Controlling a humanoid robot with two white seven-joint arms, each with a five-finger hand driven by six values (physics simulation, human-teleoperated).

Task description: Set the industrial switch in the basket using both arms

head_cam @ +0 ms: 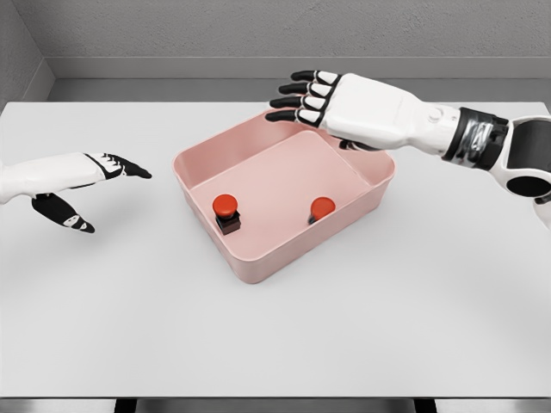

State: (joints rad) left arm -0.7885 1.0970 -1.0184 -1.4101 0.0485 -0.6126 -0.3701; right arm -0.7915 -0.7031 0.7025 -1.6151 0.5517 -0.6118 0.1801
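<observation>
Two red-capped switches sit inside the pink basket (284, 202) in your head view, the only view you have: one switch (226, 213) stands near the left wall on its dark base, and the other switch (320, 209) lies further right on the basket floor, tilted, its base mostly hidden. The two are apart from each other. The basket rests turned at an angle on the white table (413, 327), near the middle, and its walls are all that stand around the switches. Your right hand (331, 103) hovers over the basket's far rim, fingers stretched out and loosely spread toward the left, holding nothing and touching neither switch. Your left hand (82, 185) is well left of the basket above the table, fingers straight, thumb dropped away below them, released and holding nothing.
</observation>
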